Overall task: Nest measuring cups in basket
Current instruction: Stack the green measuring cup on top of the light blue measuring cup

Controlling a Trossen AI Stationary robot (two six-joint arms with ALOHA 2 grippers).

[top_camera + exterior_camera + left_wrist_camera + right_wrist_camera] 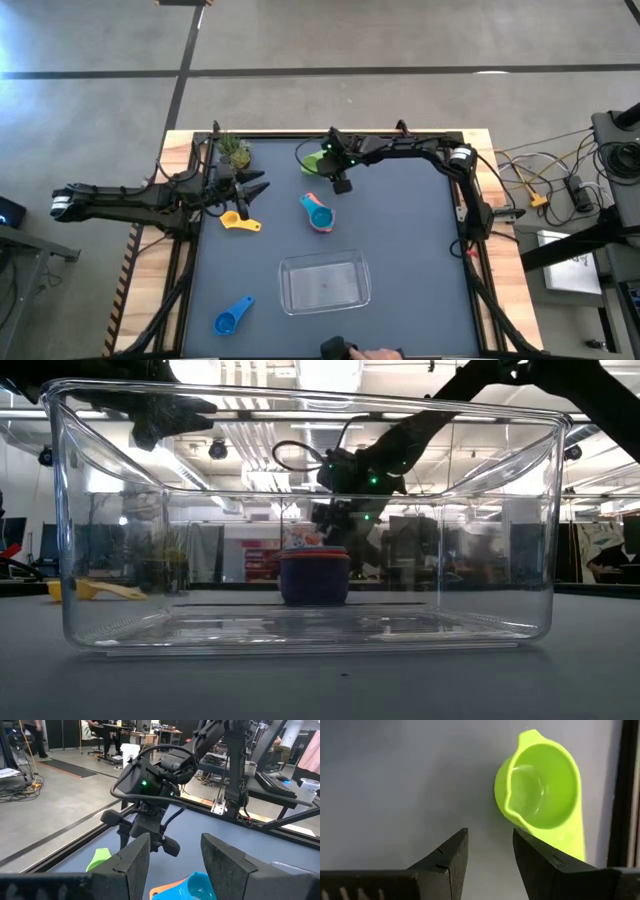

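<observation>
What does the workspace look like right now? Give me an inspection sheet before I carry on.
Surface: dark mat on a wooden table.
Job's things: clear basket empty, near the front edge; stack of nested cups behind it, teal on top; yellow cup and blue cup loose on the left; green cup at the back, lying on the mat.
Clutter: small potted plant at the back left.
Grippers: left tool open, beside the yellow cup, holding nothing; right tool open, over the mat next to the green cup.
Cables: bundle on the floor right of the table.
Surroundings: people at desks in the room behind.
</observation>
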